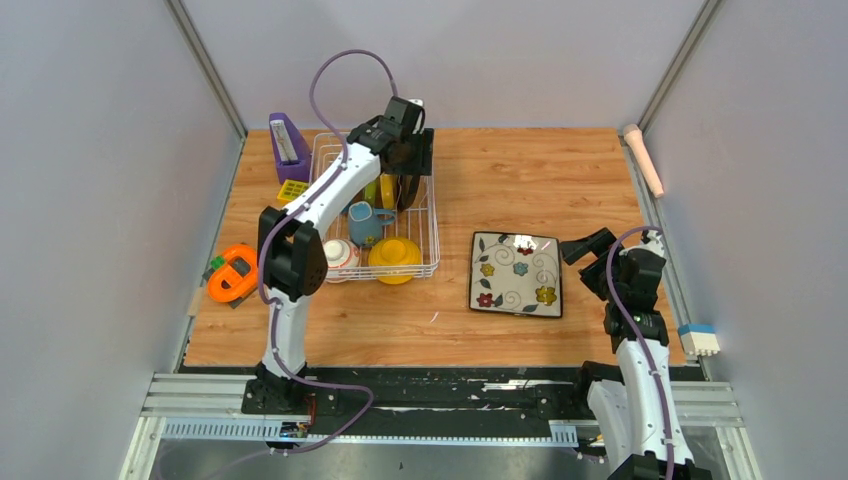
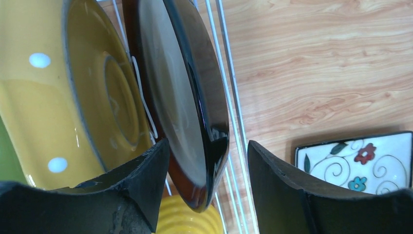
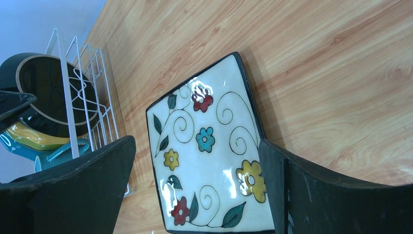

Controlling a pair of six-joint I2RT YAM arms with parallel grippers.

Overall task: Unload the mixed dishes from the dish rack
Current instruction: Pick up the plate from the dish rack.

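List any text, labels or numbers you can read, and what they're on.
None can be read.
The purple holder has a pale panel, too small to tell if printed.
The tape measure shows nothing legible.
The square plate carries only flowers and swirls.

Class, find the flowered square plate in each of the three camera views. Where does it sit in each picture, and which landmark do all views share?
Top external: the flowered square plate lies flat on the table, right of centre, near the dish rack.
Left wrist: lower right corner, only partly in view.
Right wrist: middle of the picture, tilted.
Shared landmark: the dish rack's white wires, left of the plate in every view.
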